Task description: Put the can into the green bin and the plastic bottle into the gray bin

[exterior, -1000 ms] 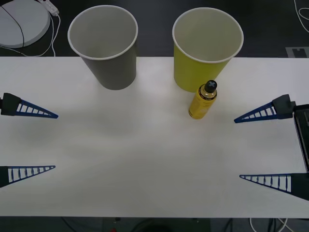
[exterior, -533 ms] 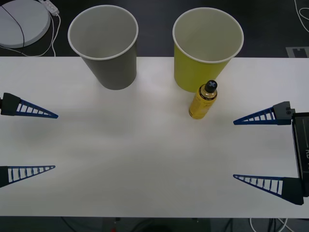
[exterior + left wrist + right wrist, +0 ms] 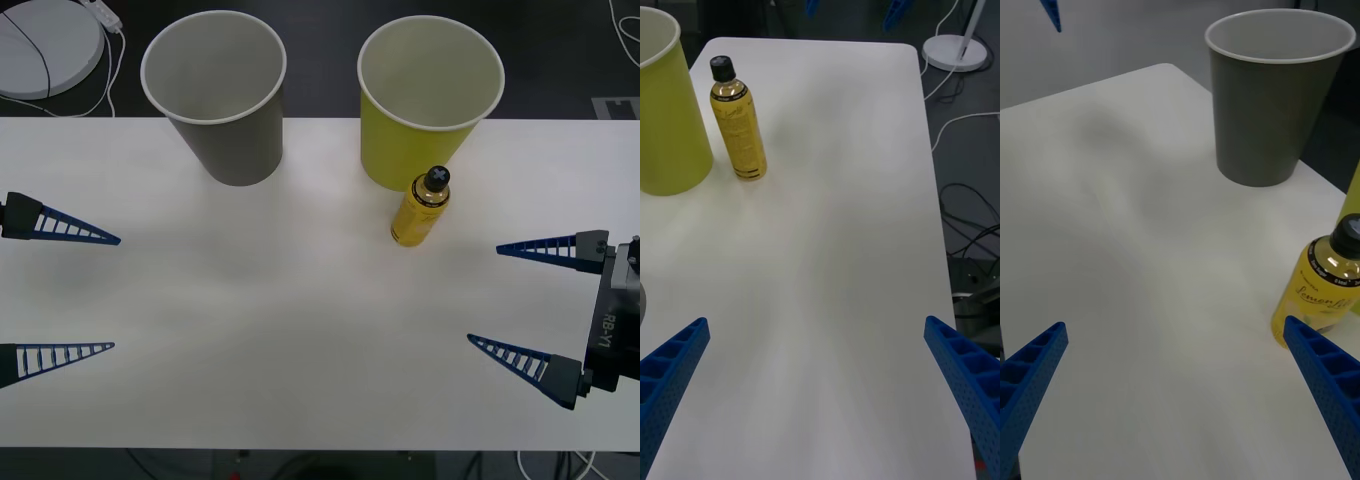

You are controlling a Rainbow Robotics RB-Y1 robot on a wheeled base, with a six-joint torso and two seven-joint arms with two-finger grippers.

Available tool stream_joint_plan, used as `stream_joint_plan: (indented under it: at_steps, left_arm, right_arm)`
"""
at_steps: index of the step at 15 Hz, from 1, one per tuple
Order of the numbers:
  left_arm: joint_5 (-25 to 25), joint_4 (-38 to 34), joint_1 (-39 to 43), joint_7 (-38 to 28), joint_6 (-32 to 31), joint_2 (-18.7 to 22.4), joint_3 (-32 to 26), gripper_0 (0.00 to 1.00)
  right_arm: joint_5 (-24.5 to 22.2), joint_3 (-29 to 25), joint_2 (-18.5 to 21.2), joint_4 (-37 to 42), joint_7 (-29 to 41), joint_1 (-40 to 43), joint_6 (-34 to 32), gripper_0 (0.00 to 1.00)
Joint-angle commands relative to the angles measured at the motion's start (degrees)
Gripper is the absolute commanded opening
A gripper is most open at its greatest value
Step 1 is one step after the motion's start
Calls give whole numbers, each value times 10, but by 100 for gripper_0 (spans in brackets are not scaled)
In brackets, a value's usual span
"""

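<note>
Both pincers gape wide, empty: right pincer [image 3: 484,295], left pincer [image 3: 116,293].

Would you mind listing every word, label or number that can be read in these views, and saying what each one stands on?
"Lemon Life": script on the yellow label of the plastic bottle; the last letters are uncertain.
Small white print on the dark band at the bottle's neck: too small to read.
"RB-Y1": white letters on the black body of the right arm, behind the right gripper.
The green bin and gray bin carry no text.
</note>
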State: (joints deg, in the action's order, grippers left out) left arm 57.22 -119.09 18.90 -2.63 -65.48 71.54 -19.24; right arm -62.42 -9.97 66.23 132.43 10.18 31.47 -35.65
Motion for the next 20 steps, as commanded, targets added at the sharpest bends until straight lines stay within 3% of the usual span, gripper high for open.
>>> stream_joint_plan:
  at_steps: [1, 9, 20]
  left_arm:
    - [0, 0, 0, 0, 0, 0, 0, 100]
    - [0, 0, 0, 0, 0, 0, 0, 100]
    - [0, 0, 0, 0, 0, 0, 0, 100]
  right_arm:
    - [-1, 30, -18, -16, -12, 0, 49, 100]
    - [13, 64, -93, -85, -24, -2, 111, 100]
    - [26, 101, -211, -164, -63, -68, 113, 100]
